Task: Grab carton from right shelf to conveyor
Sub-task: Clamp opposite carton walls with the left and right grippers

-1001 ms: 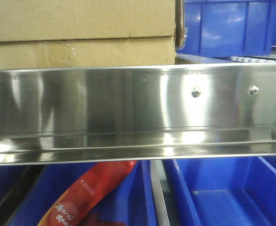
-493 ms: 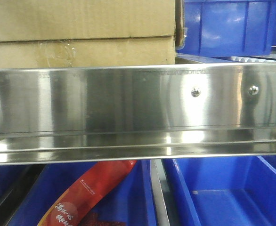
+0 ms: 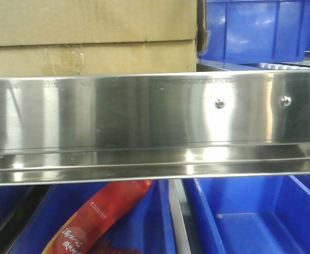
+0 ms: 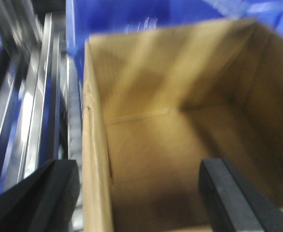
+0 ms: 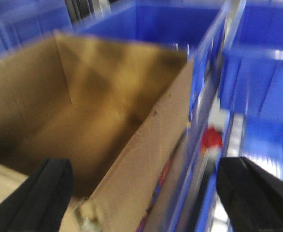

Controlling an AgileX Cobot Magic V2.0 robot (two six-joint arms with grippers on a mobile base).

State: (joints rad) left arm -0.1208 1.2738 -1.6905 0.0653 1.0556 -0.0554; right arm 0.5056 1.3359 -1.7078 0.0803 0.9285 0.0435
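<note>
Barely anything has shifted out front: the carton point(image 3: 91, 32) sits on the right shelf point(image 3: 155, 116) exactly as a second ago, and only the glare on the steel rail has dimmed. Closest in, the left gripper point(image 4: 136, 169) has its fingers spread wide, straddling the carton's left wall, one finger over the box, one outside above the shelf bars. The right gripper point(image 5: 144, 169) mirrors it, fingers far apart across the right wall. Both wrist views are blurred. Beyond, blue bins point(image 3: 250, 222) crowd around, and a red packet point(image 3: 102, 217) lies below. By my read it's the approach, nothing pinched yet. Next: drop onto both walls, clamp together, lift evenly over the rail. No conveyor is in sight.
</note>
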